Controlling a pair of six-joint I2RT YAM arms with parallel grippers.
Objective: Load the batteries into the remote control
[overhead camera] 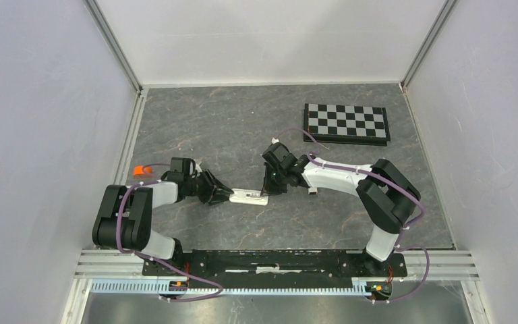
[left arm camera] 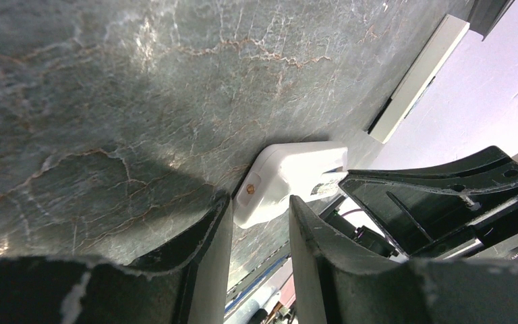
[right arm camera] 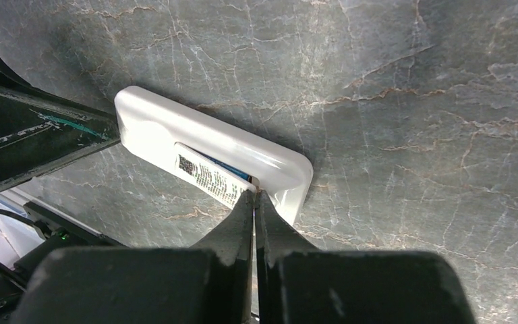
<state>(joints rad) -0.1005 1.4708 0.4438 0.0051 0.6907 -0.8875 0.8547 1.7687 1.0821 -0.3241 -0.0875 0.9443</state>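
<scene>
Likely biggest hazard: the whole remote control (right arm camera: pixel 155 125), lying back-up mid-table, pivoting or skating over the smooth table (overhead camera: pixel 243 121) under a sideways shove, given a hold at one short end only by the left gripper (left arm camera: pixel 260 206), pinched onto that end. Next down: tipping of the free end under a downward push from the right gripper (right arm camera: pixel 255 196), pressed together with nothing between, tips planted at the recess edge near the far end. Smaller again: a cell popping out or wedging crooked through an off-centre press, or those narrow tips slipping off a curved wrap onto the plastic lip. Unable to tell the number of batteries (right arm camera: pixel 233 170) seated: only a blue sliver visible in the recess beside a printed white strip. As for surfaces: grey stone-look top, veined rust and white, faintly glossy, flat. Well apart at the back, a checkerboard (overhead camera: pixel 346 123), black-and-white squares on a rigid rectangular panel. Handset in glossy white plastic, rounded corners, shallow oblong recess. Fingers matte black, scuffed, tapering to thin wedges. Smallest: a brass-coloured dot (left arm camera: pixel 249 189) on the clamped end, screw or contact, impossible to say.
</scene>
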